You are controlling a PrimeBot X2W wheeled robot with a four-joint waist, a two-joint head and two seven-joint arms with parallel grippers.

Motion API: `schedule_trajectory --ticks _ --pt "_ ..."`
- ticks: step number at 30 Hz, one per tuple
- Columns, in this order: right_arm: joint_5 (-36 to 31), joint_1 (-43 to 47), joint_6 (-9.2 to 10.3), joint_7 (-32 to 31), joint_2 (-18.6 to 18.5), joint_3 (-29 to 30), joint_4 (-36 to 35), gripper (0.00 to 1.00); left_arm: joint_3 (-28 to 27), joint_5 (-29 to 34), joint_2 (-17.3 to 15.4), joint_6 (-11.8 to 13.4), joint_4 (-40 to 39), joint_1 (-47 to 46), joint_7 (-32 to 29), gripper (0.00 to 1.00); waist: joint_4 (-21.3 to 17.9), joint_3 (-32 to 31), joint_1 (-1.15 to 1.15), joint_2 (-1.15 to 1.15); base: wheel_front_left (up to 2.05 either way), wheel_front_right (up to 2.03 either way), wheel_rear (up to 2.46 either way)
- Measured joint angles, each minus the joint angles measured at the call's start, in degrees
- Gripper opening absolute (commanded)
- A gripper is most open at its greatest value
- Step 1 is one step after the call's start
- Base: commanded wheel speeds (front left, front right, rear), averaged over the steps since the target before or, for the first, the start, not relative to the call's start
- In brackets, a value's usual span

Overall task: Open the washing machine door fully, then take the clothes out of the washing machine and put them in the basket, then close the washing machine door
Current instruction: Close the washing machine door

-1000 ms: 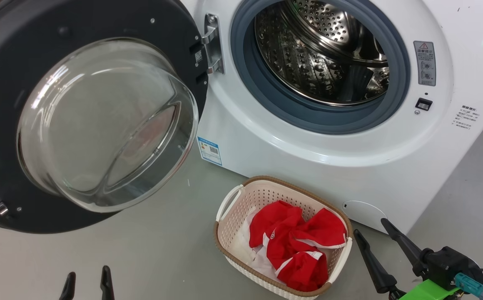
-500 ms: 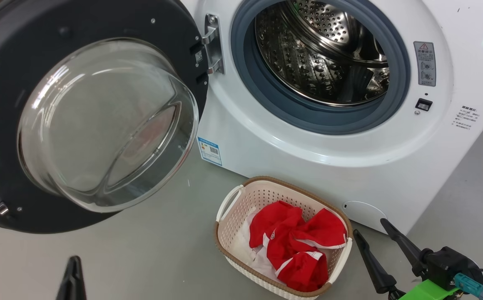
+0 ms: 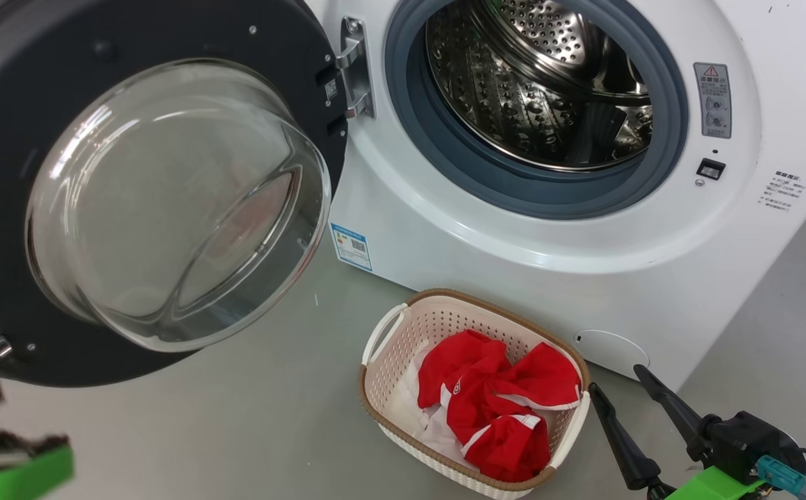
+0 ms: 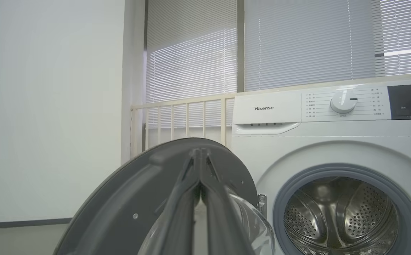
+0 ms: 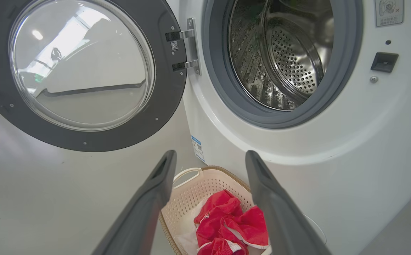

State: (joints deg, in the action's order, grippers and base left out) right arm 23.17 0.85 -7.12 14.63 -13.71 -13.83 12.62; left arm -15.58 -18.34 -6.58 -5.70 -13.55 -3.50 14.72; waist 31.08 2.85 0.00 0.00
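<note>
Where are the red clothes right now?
In the head view the clothes lie in the basket on the floor, right of centre, just in front of the washing machine, with the right tool to the basket's right.

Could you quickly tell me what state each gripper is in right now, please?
Left gripper: jaws closed together, holding nothing.
Right gripper: jaws open, holding nothing.

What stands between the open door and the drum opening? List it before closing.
Nothing visible does. The washing machine door hangs open left of the drum opening; the basket of clothes sits on the floor, below the opening.
</note>
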Motion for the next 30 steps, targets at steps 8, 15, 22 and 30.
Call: schedule_trajectory --ticks 8,15,22,30 --pt "0.0 0.0 0.0 0.0 -0.2 0.4 -0.2 1.0 -2.2 -3.7 -7.3 -0.9 6.3 -12.7 0.0 0.0 -0.1 1.0 0.0 0.0 0.0 0.0 0.0" --pt "0.0 0.0 0.0 0.0 -0.7 0.9 -0.7 1.0 -6.2 -14.5 -12.8 -1.4 20.6 -24.6 -2.8 0.0 0.0 2.6 0.0 0.0 0.0 0.0 0.0" --pt "0.0 0.0 0.0 0.0 -1.5 1.3 -0.9 1.0 -5.9 -18.7 -21.1 -1.4 41.2 -36.7 -8.7 0.0 0.0 4.4 0.0 0.0 0.0 0.0 0.0" --pt "-0.2 -0.3 0.0 0.0 -2.6 1.2 -1.1 1.0 -6.2 -27.3 -23.7 -1.4 58.5 -48.4 -22.0 0.0 0.2 6.2 0.0 0.0 0.0 0.0 0.0"
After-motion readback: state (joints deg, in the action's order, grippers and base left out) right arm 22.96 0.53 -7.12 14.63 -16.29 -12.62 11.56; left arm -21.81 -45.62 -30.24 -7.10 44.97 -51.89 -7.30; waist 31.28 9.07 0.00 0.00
